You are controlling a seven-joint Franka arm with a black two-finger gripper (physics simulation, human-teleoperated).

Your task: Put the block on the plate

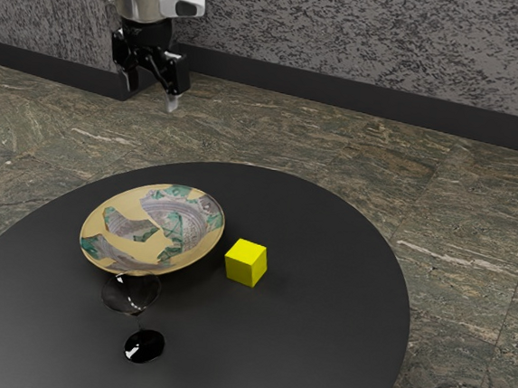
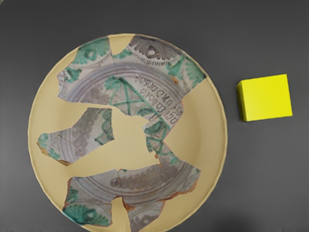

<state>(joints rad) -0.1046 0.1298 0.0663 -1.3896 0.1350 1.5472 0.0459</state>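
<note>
Sitting flat on the dark worktop (image 1: 319, 335), the yellow block (image 1: 246, 263) rests just beside the patterned plate (image 1: 153, 230), towards the exterior view's right. Its edges look about equal, so it reads as a cube, top face level, one upright corner turned partly towards the exterior camera. The tool (image 1: 151, 96) hangs above, open, its fingers apart and pointing down.
</note>
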